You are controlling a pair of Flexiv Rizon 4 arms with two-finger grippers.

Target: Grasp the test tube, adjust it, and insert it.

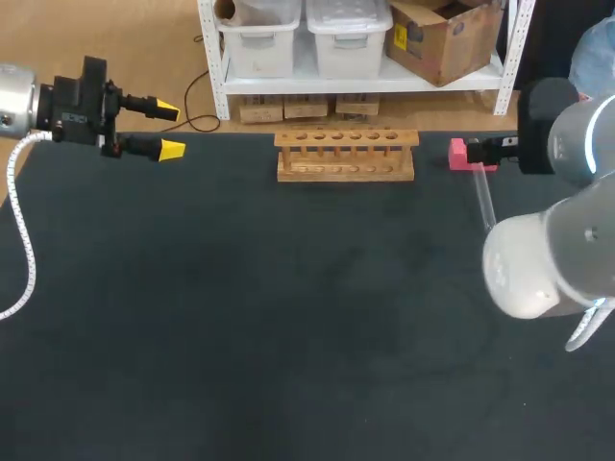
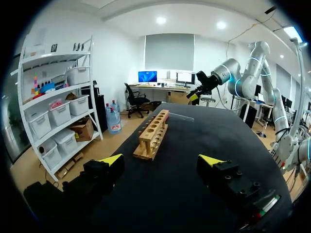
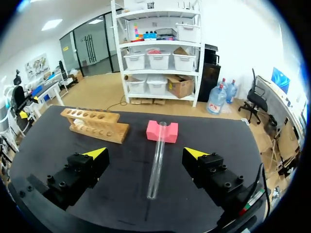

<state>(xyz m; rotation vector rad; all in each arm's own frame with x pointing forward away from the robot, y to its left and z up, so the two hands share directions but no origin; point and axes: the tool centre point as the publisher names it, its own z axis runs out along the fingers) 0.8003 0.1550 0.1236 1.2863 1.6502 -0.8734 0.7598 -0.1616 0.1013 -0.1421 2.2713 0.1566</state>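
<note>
Grasp step: our right tool point(image 3: 146, 154), wide open over the test tube point(image 3: 156, 162) leaning on the pink block point(image 3: 162, 131); we should lower squarely and close gently mid-length.

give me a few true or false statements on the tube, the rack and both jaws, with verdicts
1. The test tube lies with one end resting on the pink block. True.
2. The wooden rack already holds a tube. False: its holes are all empty.
3. The right jaws are shut on the test tube. False: they are open, with the tube lying untouched between them.
4. The left jaws are open and hold nothing. True.
</note>
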